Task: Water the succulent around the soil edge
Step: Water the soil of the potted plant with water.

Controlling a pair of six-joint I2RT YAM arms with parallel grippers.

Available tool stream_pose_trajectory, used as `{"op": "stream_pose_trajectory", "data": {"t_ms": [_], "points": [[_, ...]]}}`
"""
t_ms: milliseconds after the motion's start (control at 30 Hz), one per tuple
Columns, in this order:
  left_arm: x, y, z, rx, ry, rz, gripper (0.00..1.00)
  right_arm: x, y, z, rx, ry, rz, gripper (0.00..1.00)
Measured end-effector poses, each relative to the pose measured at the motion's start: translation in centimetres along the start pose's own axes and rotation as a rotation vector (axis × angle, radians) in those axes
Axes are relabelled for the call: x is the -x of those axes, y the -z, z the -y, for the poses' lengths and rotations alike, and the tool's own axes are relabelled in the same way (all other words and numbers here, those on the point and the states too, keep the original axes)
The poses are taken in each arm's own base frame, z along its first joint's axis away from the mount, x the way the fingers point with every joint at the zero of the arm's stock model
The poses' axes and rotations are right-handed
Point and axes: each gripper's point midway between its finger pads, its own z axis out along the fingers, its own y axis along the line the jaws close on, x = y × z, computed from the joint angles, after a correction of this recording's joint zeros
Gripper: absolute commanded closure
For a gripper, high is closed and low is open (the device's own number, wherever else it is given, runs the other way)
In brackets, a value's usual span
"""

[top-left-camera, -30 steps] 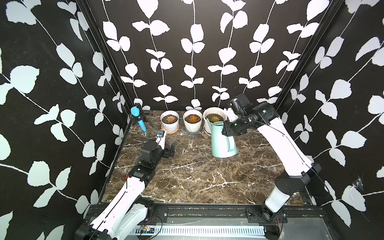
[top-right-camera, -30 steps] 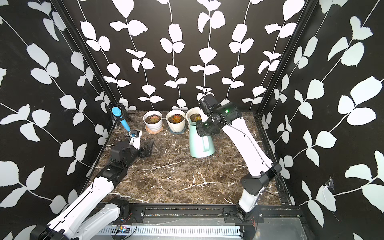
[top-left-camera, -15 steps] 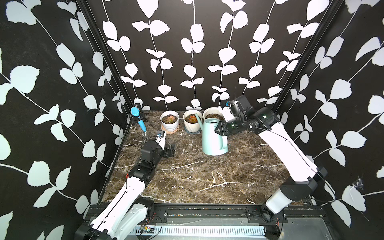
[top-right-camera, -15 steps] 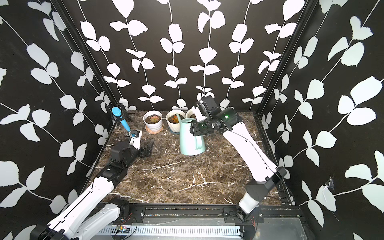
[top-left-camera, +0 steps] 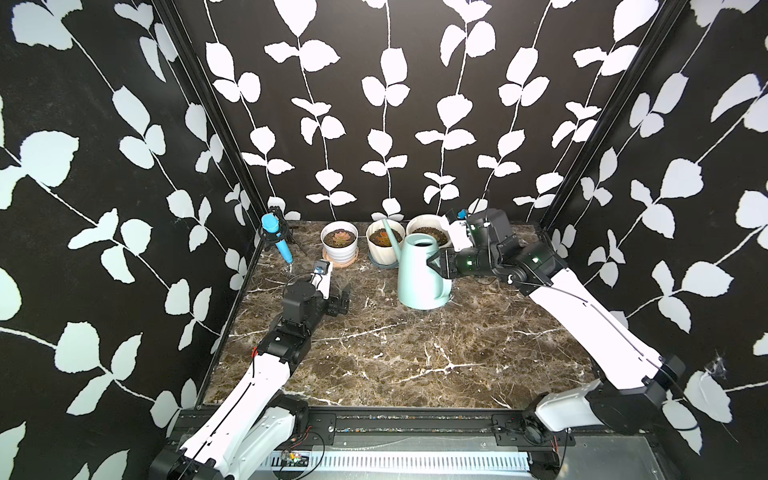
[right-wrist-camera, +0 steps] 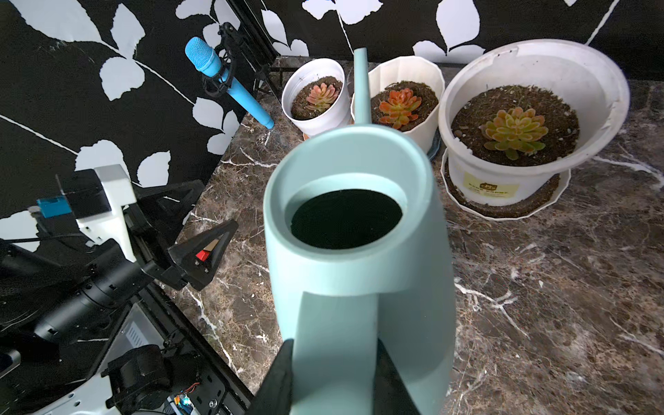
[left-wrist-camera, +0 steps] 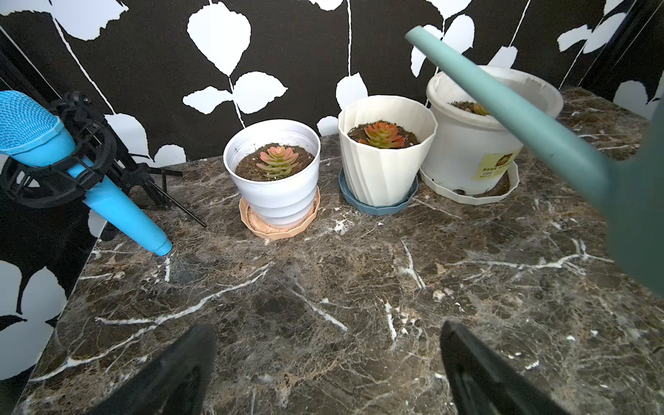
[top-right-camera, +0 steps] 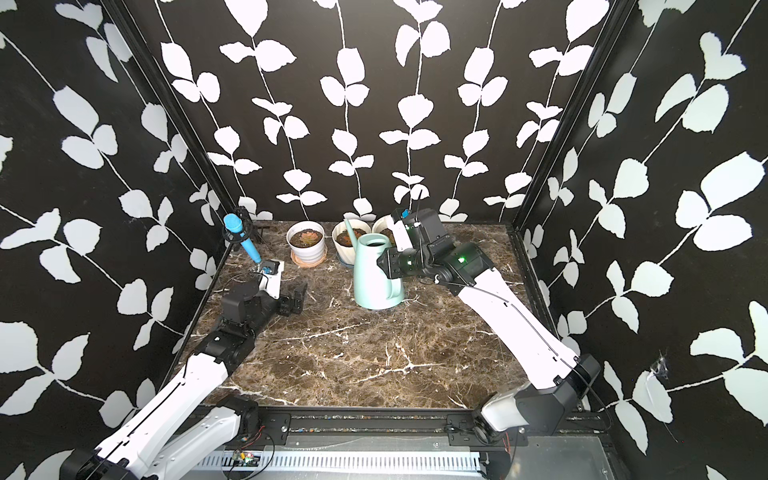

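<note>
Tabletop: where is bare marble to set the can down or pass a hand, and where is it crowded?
Bare: the front half of the tabletop between the arms, and the strip between the left gripper and the watering can in the right gripper. Crowded: the back edge, with microphone and pot row.

Soft, even light fills both top views; the marble worktop carries faint, short shadows and a mild sheen. In the left wrist view the near watering can and the fingers of the left gripper blur; picture edges stretch.
</note>
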Motion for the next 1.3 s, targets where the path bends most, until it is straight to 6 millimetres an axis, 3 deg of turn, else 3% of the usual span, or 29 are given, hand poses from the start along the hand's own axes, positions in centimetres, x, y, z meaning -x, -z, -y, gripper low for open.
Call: {"op": "stream_pose_trajectory", "data": {"t_ms": [267,633,867,1300], "points": [[0.0,0.0,-0.2,0.012,0.0,0.0,0.01,-1.1,-2.2,-0.1,-0.02,0.023,-0.078,1.0],[0.0,0.1,-0.1,0.01,-0.001,0.001,0.01,0.3,-3.3,-0.3,-0.082,0.036,-0.133,1.0],[0.2,0.2,-0.1,0.01,-0.001,0.007,0.01,-0.2,-4.4,0.4,-0.132,0.025,-0.199,1.0],[0.0,0.2,-0.1,0.009,-0.002,0.005,0.01,1.3,-4.3,-1.1,-0.127,0.041,-0.207,1.0]]}}
